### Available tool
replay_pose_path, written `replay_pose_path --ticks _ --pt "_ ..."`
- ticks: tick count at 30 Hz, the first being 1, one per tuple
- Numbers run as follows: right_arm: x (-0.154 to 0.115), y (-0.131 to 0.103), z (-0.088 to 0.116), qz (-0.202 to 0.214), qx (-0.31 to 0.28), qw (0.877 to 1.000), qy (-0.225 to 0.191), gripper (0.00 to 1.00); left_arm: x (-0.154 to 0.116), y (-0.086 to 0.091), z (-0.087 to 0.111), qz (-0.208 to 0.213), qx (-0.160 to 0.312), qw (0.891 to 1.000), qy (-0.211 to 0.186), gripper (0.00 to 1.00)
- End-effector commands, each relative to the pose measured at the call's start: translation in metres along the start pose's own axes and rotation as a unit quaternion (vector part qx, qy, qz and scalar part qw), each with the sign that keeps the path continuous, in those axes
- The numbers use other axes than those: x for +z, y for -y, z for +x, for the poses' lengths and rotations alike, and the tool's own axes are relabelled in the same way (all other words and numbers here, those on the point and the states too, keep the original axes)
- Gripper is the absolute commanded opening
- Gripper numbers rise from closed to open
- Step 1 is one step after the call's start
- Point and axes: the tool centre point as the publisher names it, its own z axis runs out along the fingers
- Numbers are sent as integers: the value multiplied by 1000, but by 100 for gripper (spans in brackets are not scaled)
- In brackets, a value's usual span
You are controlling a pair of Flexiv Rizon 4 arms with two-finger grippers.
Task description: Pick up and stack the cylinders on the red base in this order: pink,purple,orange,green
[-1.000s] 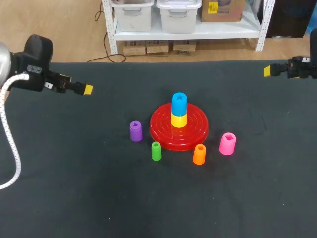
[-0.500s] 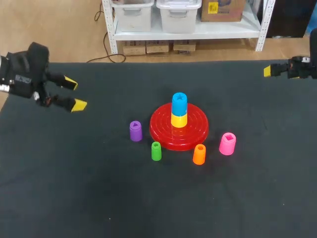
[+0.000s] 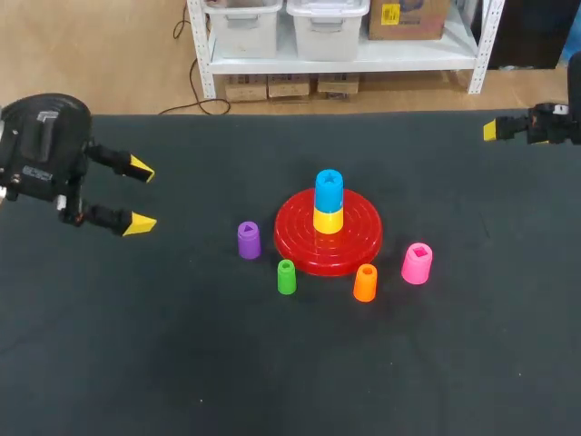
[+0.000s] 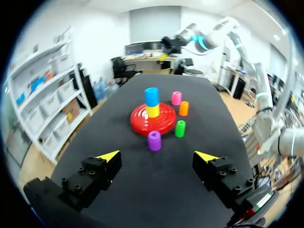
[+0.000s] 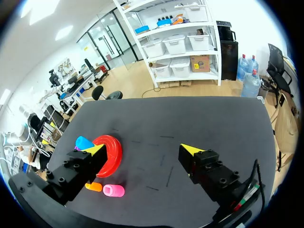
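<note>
Two sets of jaws, both wide open and empty. Straight ahead of my left gripper (image 4: 156,155) stands the small purple plastic cylinder (image 4: 154,140), then the round red plastic base (image 4: 142,124), and behind it the small pink plastic cylinder (image 4: 176,98), nearer my right gripper (image 5: 142,149). It seems light, stiff and smooth; I would pinch its sides mid-height.

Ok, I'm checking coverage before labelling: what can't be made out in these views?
Right wrist view: one finger of the right gripper hides the purple cylinder and the green cylinder, and covers part of the orange cylinder.
Head view: the picture's edge cuts off that gripper past its fingers.
</note>
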Motion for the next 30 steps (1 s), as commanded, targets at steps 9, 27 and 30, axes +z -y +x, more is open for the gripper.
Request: replay_pose_path --ticks 9,27,30 --pt "-1 0 0 0 0 1000 0 100 0 3 5 53 -1 999 10 100" --pt "-1 0 0 0 0 1000 0 100 14 15 16 72 -14 997 -10 100" --pt "-1 0 0 0 0 1000 0 100 14 16 16 72 -13 997 -10 100"
